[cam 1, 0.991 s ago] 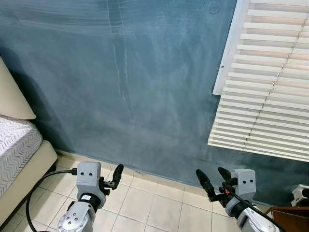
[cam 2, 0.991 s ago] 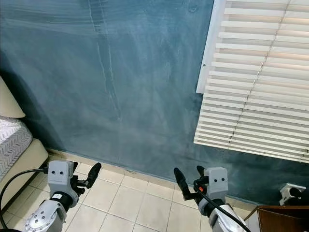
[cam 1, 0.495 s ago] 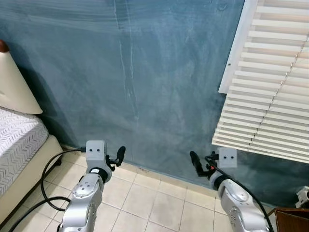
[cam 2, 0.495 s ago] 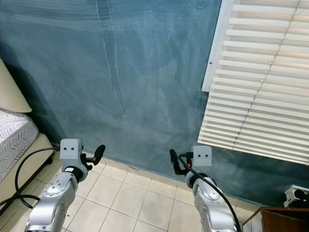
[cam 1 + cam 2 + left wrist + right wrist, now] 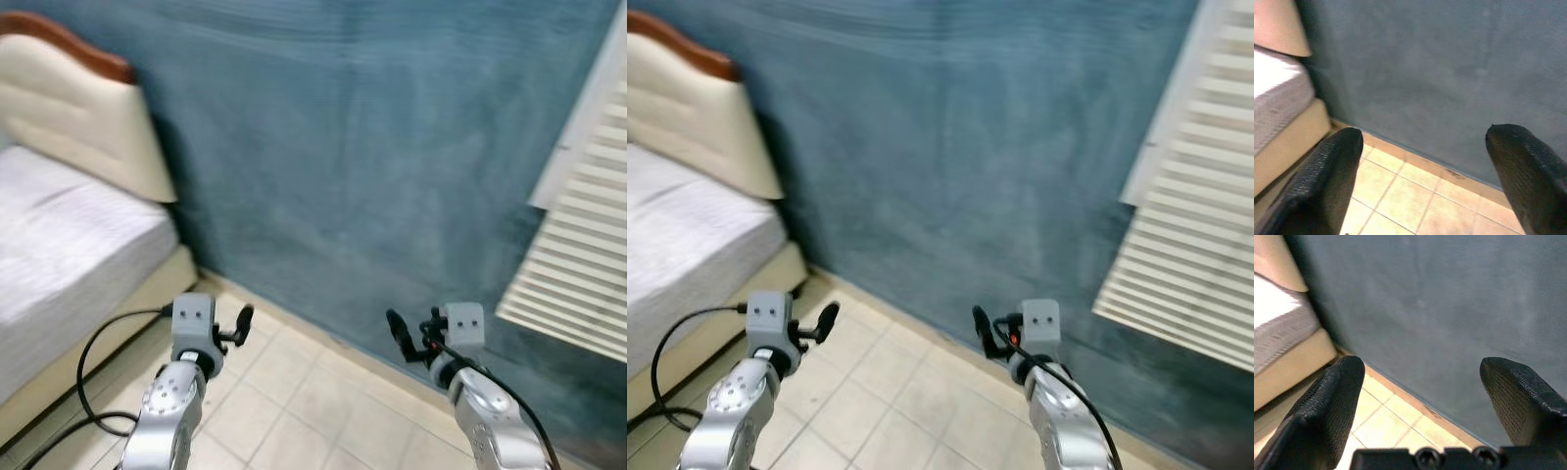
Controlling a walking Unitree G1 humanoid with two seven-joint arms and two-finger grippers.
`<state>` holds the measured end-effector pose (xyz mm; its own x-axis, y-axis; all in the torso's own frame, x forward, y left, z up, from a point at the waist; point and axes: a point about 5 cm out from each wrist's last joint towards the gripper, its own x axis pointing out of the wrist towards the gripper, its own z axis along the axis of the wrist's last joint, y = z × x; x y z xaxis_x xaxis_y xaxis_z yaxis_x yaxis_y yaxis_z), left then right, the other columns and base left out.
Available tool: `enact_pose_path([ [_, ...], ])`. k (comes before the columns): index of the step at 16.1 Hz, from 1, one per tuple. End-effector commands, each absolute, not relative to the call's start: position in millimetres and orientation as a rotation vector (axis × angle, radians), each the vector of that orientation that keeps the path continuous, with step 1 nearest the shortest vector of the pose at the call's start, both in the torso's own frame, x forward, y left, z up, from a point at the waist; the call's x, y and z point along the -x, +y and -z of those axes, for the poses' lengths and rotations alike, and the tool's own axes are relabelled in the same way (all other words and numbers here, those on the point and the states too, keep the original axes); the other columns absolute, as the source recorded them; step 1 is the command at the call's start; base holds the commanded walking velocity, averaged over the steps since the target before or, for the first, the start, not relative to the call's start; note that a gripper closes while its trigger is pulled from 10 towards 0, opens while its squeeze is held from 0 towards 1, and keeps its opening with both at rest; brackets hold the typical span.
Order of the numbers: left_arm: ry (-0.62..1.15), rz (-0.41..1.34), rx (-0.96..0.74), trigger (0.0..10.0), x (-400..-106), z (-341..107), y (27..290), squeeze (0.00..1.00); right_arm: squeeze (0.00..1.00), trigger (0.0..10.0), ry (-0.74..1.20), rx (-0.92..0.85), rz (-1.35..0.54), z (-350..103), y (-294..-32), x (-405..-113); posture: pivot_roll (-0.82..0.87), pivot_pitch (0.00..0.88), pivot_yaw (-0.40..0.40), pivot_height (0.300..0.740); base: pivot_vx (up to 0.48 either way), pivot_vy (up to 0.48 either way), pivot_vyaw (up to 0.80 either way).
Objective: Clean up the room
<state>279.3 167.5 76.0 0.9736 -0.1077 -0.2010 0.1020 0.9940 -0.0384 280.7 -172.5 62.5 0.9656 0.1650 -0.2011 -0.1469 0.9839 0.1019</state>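
Ahead of the robot: teal wall (image 5: 372, 147), tiled floor (image 5: 323, 411) at its base. View has swung left since half a second ago; frame blurred. Bed (image 5: 69, 235) with cream headboard (image 5: 78, 108) now takes up the floor's left edge, blinds (image 5: 578, 264) pushed to the right edge. Open floor between them. Left gripper (image 5: 1422, 161) and right gripper (image 5: 1420, 391) both raised forward, fingers spread wide, holding nothing. Black cable (image 5: 88, 382) loops off the left arm.

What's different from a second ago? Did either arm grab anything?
The camera has swung to the robot's left: the bed and headboard now take up much more of the picture, and the blinds have slid off to the right edge. The picture is blurred. Both arms are held a bit lower before the wall. Left end effector and right end effector remain open and empty; nothing grabbed.
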Motion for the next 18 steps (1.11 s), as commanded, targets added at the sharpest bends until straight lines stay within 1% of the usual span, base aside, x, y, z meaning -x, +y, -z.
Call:
enact_pose_path([
  [1, 0.224, 0.083, 0.021, 10.0, -279.8, -73.6, 171.6, 1.00, 0.00, 10.0, 0.233, -0.110, -0.151, -56.4, -174.1, -278.6, 0.02, 0.000, 0.032, 0.740, 0.000, 0.000, 0.59],
  [3, 0.238, 0.067, -0.017, 10.0, -280.9, -72.2, 169.5, 1.00, 0.00, 10.0, 0.234, -0.107, -0.171, -54.2, -170.5, -276.5, 0.01, 0.000, 0.032, 0.740, 0.000, 0.000, 0.58],
  [4, 0.236, 0.052, -0.092, 10.0, -284.0, -71.2, 166.3, 0.00, 0.00, 10.0, 0.232, -0.104, -0.182, -52.2, -169.2, -277.4, 0.01, 0.000, 0.033, 0.740, 0.000, 0.000, 0.59],
  [5, 0.240, 0.048, -0.083, 10.0, -284.4, -69.9, 166.3, 0.00, 0.00, 10.0, 0.228, -0.111, -0.187, -52.1, -169.2, -277.5, 0.01, 0.000, 0.034, 0.740, 0.000, 0.000, 0.59],
  [7, 0.229, 0.051, 0.027, 10.0, -282.3, -68.1, 167.6, 0.00, 0.00, 10.0, 0.221, -0.113, -0.189, -50.8, -172.4, -276.6, 0.01, 0.000, 0.029, 0.740, 0.000, 0.000, 0.59],
  [8, 0.219, 0.045, 0.035, 10.0, -282.0, -69.1, 168.7, 0.12, 0.00, 10.0, 0.210, -0.102, -0.177, -51.3, -175.1, -276.2, 0.01, 0.000, 0.029, 0.740, 0.000, 0.000, 0.59],
  [9, 0.195, 0.034, 0.042, 10.0, -282.6, -72.9, 170.7, 1.00, 0.87, 10.0, 0.186, -0.097, -0.160, -53.5, -178.6, -276.0, 0.01, 0.000, 0.024, 0.740, 0.000, 0.000, 0.59],
  [10, 0.152, 0.033, 0.026, 10.0, -285.3, -80.7, 170.1, 1.00, 1.00, 10.0, 0.153, -0.075, -0.162, -58.0, -179.6, -277.4, 0.01, 0.000, 0.024, 0.740, 0.000, 0.000, 0.59],
  [11, 0.125, 0.030, 0.003, 10.0, -288.0, -85.4, 167.3, 1.00, 1.00, 10.0, 0.126, -0.086, -0.158, -61.7, -179.2, -279.4, 0.01, 0.000, 0.024, 0.740, 0.000, 0.000, 0.59],
  [12, 0.127, 0.024, -0.060, 10.0, -290.3, -86.0, 164.6, 0.00, 1.00, 10.0, 0.126, -0.082, -0.180, -61.4, -177.2, -281.1, 0.01, 0.000, 0.018, 0.740, 0.000, 0.000, 0.59],
  [13, 0.122, 0.019, -0.066, 10.0, -290.4, -86.3, 164.8, 0.00, 1.00, 10.0, 0.128, -0.078, -0.189, -61.1, -176.4, -281.4, 0.01, 0.000, 0.018, 0.740, 0.000, 0.000, 0.59],
  [14, 0.130, 0.007, -0.026, 10.0, -290.1, -83.4, 166.8, 0.00, 1.00, 10.0, 0.135, -0.070, -0.216, -59.9, -173.5, -282.5, 0.01, 0.000, 0.017, 0.740, 0.000, 0.000, 0.59],
  [18, 0.121, 0.021, -0.024, 10.0, -287.8, -82.1, 168.0, 0.00, 1.00, 10.0, 0.157, -0.055, -0.274, -56.2, -167.7, -284.3, 0.03, 0.000, 0.004, 0.740, 0.000, 0.000, 0.59],
])
